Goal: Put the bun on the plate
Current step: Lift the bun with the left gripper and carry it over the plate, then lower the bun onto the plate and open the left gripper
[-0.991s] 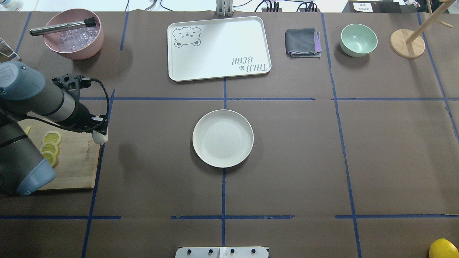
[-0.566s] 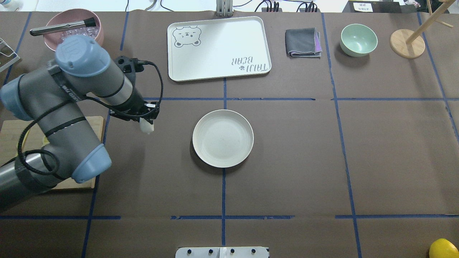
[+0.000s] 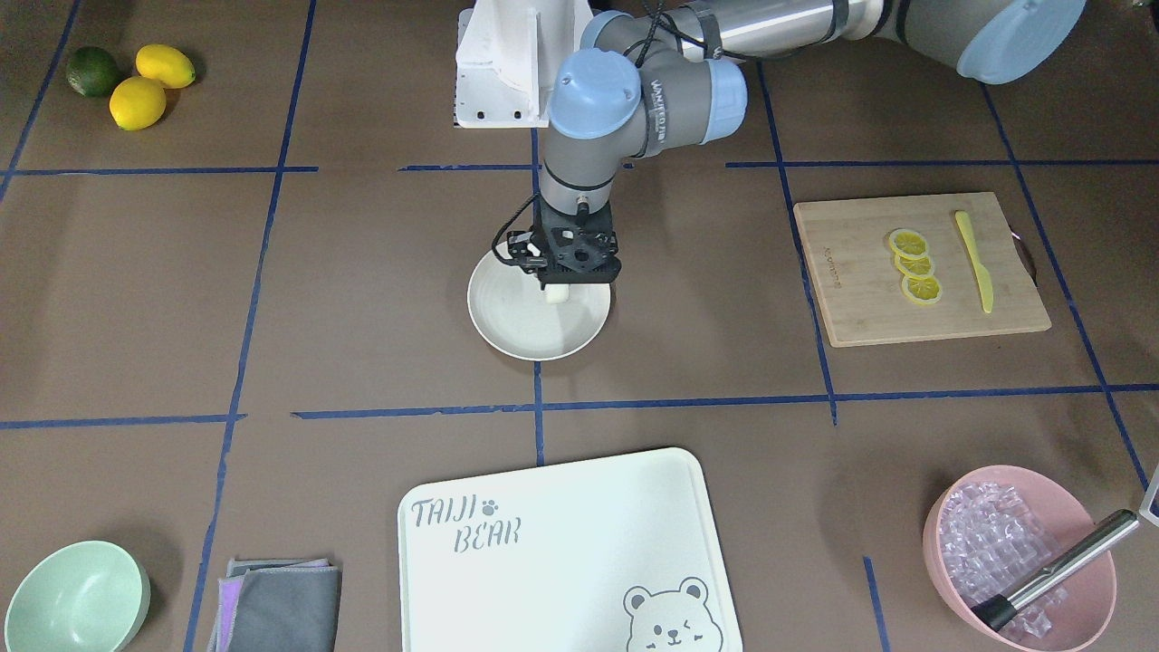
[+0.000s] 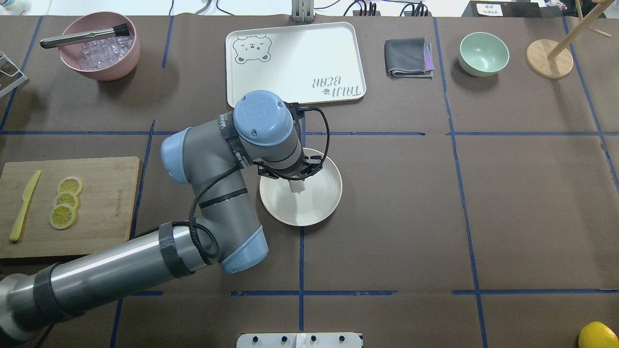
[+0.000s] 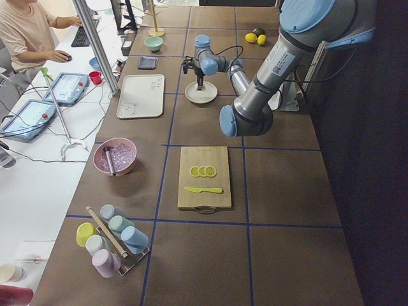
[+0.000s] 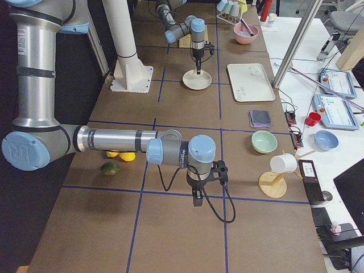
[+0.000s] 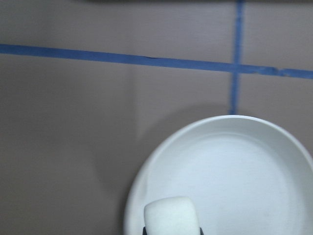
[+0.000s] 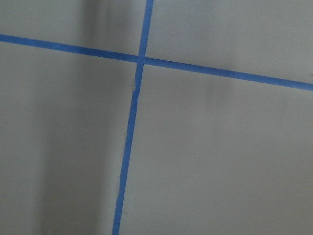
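The bun [image 4: 298, 187] is a small white rounded lump, and my left gripper [image 4: 296, 182] is opening around it. It hangs over the near-middle of the round cream plate [image 4: 319, 212]; whether it touches the plate I cannot tell. From the front the bun [image 3: 556, 294] shows just below the black gripper [image 3: 558, 286], above the plate [image 3: 521, 337]. The left wrist view has the bun [image 7: 171, 215] at its bottom edge over the plate [image 7: 244, 166]. My right gripper [image 6: 197, 200] hovers over bare table far to the right; I cannot tell whether it is open or shut.
A wooden cutting board [image 4: 106, 212] with lemon slices [image 4: 65, 208] and a yellow knife [image 4: 23, 205] lies at the left. Behind the plate lies the bear-printed tray [image 4: 295, 65]. A pink bowl of ice [image 4: 99, 46], a folded cloth [image 4: 408, 57] and a mint bowl [image 4: 483, 53] line the far edge.
My left arm has swung right from the cutting board's edge to above the plate, carrying the bun with it. The plate has not moved.
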